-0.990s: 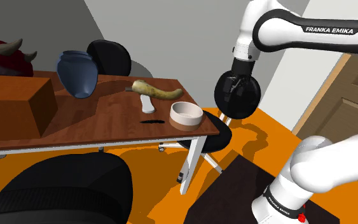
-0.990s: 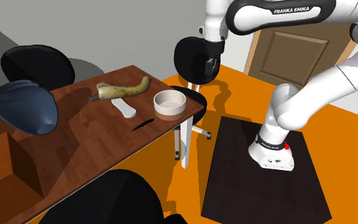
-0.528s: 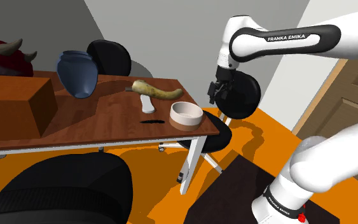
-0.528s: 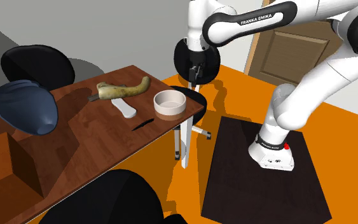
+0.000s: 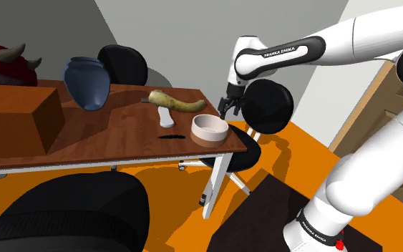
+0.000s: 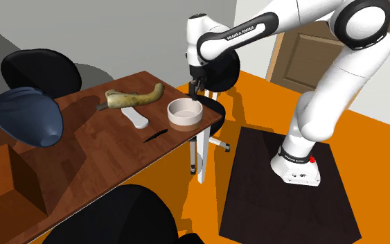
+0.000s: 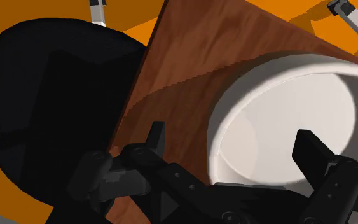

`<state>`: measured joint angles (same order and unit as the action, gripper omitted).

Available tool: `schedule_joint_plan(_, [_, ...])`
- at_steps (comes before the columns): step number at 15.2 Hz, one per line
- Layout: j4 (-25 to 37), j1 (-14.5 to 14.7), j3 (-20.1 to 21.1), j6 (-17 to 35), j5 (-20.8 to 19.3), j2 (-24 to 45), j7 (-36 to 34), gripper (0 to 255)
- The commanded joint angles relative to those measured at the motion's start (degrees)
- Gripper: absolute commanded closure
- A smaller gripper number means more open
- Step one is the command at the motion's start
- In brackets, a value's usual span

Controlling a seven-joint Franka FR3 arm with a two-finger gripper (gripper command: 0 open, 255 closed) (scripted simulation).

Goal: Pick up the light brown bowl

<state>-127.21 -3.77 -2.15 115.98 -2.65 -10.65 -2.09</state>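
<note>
The light brown bowl (image 5: 210, 129) (image 6: 185, 113) has a pale inside and stands near the wooden table's (image 5: 114, 147) corner closest to the arm. My black gripper (image 5: 226, 109) (image 6: 195, 90) hangs open just above the bowl's rim, on the side toward the table edge. Seen from the wrist, the gripper (image 7: 232, 137) straddles the bowl's (image 7: 285, 121) near wall: one finger (image 7: 156, 133) is over the tabletop outside it, the other finger (image 7: 309, 145) over the inside. Neither touches the bowl.
On the table lie a yellowish horn (image 5: 171, 102), a white handle-like piece (image 5: 165, 118) and a small black strip (image 5: 170, 135); a blue vase (image 5: 86, 82) and a brown box (image 5: 13, 122) stand further along. A black chair (image 5: 268, 107) is just behind the gripper.
The arm has swung from above the black chair toward the table and lowered; the gripper now hangs over the bowl's rim. The bowl has not moved.
</note>
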Motion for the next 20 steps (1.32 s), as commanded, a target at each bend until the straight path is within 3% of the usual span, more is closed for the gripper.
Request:
schedule_joint_plan(1, [2.3, -0.2, -0.5, 2.3, 0.7, 4.5, 0.8, 0])
schedule_joint_plan(12, [0.3, -0.3, -0.7, 9.1, 1.1, 9.2, 1.1, 0])
schedule_joint_plan(13, [0.4, -0.3, -0.7, 9.0, 1.1, 9.2, 1.2, 255])
schedule_joint_plan(20, [0.4, -0.3, -0.7, 9.0, 1.1, 9.2, 1.2, 255])
